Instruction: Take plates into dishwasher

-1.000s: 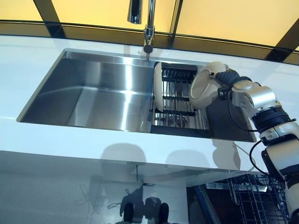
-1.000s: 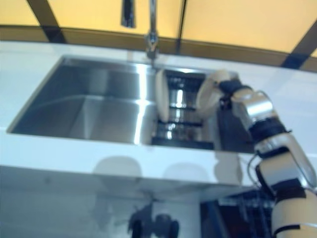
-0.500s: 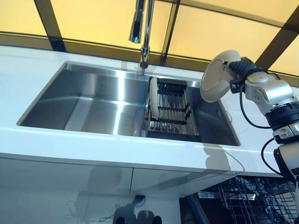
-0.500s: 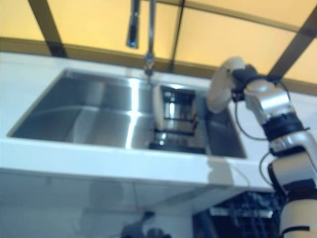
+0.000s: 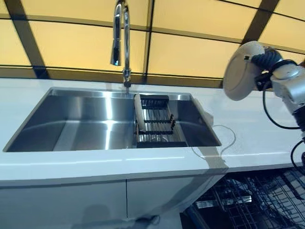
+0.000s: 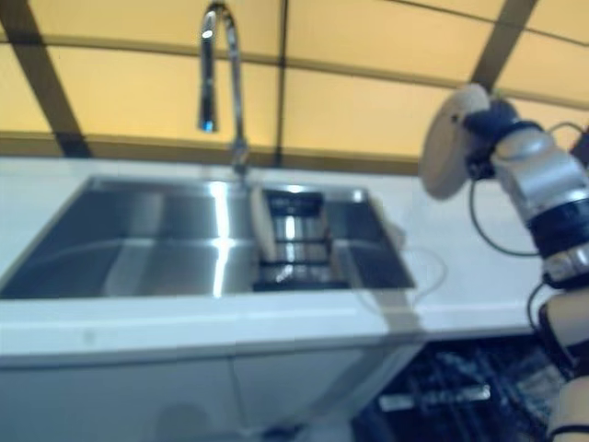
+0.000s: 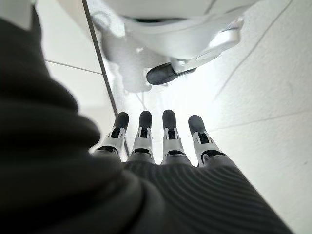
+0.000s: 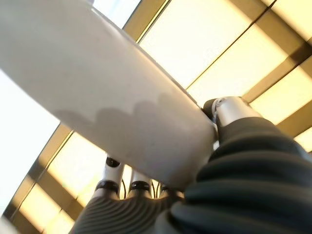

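Nearest the robot, at the lower right, the open dishwasher's wire rack [image 5: 248, 200] is showing under the edge of the white worktop [image 5: 109, 164], empty as far as can be seen. The left hand [image 7: 161, 141] is hanging idle out of the head views, its fingers [image 7: 169, 127] straight and relaxed over pale floor.

Past the worktop edge the steel sink [image 5: 86, 119] is holding a dark drying rack [image 5: 155, 126], where one white plate [image 5: 138, 114] is standing on edge at the rack's left end, waiting its turn.

Farther right, the right hand [image 5: 265, 60] is carrying a second white plate [image 5: 243, 71] high above the worktop, well apart from the sink and nearly upright. In the right wrist view this plate [image 8: 97, 107] is lying across the palm, the fingers [image 8: 111, 168] seemingly curled behind it and the thumb [image 8: 229, 109] pinching its rim, though the fingertips are hidden.

A second ago this plate was down at the right end of the drying rack; half a second ago it was lifting over the sink's right edge. It is now clear of the sink, and the head camera has swung upward and to the right. So the pick looks finished, and the carry down to the dishwasher rack is the part remaining.
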